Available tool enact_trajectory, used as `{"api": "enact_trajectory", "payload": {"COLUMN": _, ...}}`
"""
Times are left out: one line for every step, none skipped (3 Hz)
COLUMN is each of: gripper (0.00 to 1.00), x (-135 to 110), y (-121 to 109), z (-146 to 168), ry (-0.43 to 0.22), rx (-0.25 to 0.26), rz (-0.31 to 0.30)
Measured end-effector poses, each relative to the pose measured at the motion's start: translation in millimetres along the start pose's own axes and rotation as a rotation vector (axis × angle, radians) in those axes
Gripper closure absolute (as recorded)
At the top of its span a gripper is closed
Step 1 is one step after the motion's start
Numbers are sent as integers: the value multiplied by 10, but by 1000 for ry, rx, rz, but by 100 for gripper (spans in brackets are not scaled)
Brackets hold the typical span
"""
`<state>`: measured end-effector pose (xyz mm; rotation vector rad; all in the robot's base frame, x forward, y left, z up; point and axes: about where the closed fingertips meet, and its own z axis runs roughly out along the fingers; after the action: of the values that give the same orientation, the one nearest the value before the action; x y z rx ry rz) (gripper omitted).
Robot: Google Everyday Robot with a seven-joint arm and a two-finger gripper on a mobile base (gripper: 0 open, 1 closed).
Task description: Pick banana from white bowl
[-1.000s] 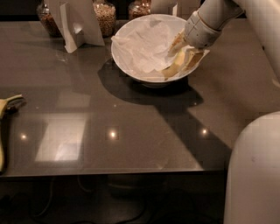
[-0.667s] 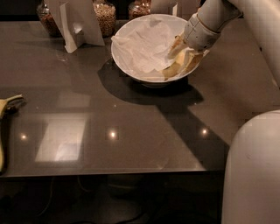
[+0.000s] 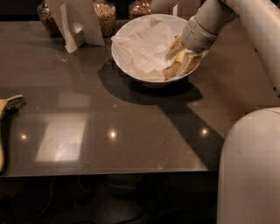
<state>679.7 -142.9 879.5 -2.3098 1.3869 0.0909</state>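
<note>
Almost nothing has shifted since a second ago: gripper [image 3: 183, 59] sits in the same spot, low inside the right side of the bowl, and the bowl has not slid.

One large round white bowl [image 3: 121, 59], far centre of the dark glossy counter [image 3: 131, 113]. Lined with one sheet of crumpled white paper [image 3: 144, 39].

One small curved pale-yellow banana [image 3: 171, 71] in the bowl, against its near-right wall, directly beneath the gripper. Gripper parts and fruit are close in colour and overlap; the gripper stands part open, but cannot tell whether it has hold of the banana.

One white arm [image 3: 245, 22] comes down from the far right corner. One rounded white robot body [image 3: 249, 166] fills the near right.

One larger greenish-yellow banana [image 3: 3, 135], far left edge of the counter, partly cut off, well apart from the bowl.

Three glass jars of grains along the far edge: left [image 3: 46, 17], middle [image 3: 105, 15], right [image 3: 140, 6].

One folded white card stand [image 3: 78, 22], far left, in front of the jars.
</note>
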Motion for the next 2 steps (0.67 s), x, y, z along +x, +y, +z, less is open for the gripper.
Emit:
{"api": "enact_trajectory", "payload": {"gripper": 47, "x": -21, "y": -18, "z": 58, "ry": -8, "rx": -11, "rz": -13}}
{"api": "enact_trajectory", "payload": {"gripper": 47, "x": -30, "y": -20, "z": 78, "ry": -10, "rx": -15, "rz": -18}}
